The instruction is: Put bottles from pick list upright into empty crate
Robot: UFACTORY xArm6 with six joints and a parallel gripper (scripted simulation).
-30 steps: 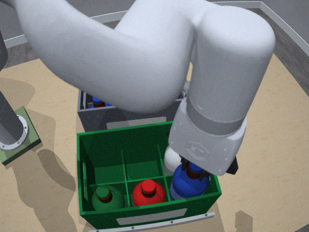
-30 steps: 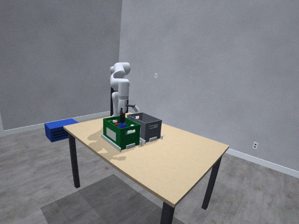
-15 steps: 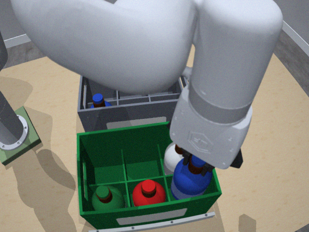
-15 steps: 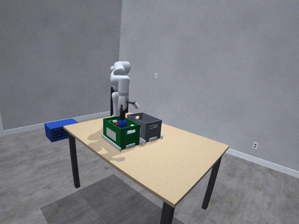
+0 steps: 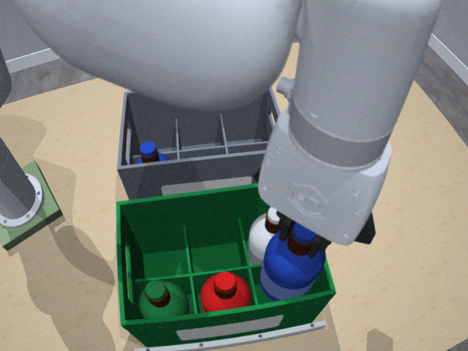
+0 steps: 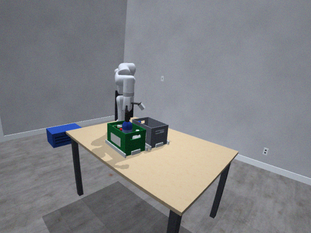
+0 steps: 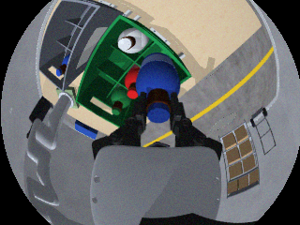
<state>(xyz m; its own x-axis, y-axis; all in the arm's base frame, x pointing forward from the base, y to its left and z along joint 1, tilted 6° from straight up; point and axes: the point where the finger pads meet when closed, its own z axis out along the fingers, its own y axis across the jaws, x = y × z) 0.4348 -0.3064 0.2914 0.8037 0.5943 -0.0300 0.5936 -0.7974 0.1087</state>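
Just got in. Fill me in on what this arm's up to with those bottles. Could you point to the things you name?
The arm's pincer [image 5: 303, 235] [image 7: 158, 100] is shut on the neck of a blue bottle [image 5: 292, 264] [image 6: 127, 125] [image 7: 157, 81], held upright and partly raised out of the green crate [image 5: 227, 317] [image 6: 128, 144] [image 7: 100, 44]. A white bottle [image 5: 259, 238] [image 7: 136, 39], a red one [image 5: 223, 296] [image 7: 131, 77] and a green one [image 5: 166, 300] [image 7: 120, 97] stand in that crate. The gray crate [image 5: 159, 181] [image 6: 157, 138] behind it already has a blue-capped bottle [image 5: 148, 148] [image 7: 59, 71]. The pick list isn't readable here.

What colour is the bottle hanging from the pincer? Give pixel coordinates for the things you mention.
The held bottle [image 5: 292, 264] [image 6: 127, 126] [image 7: 157, 82] is blue, cap included; the top view shows it best.
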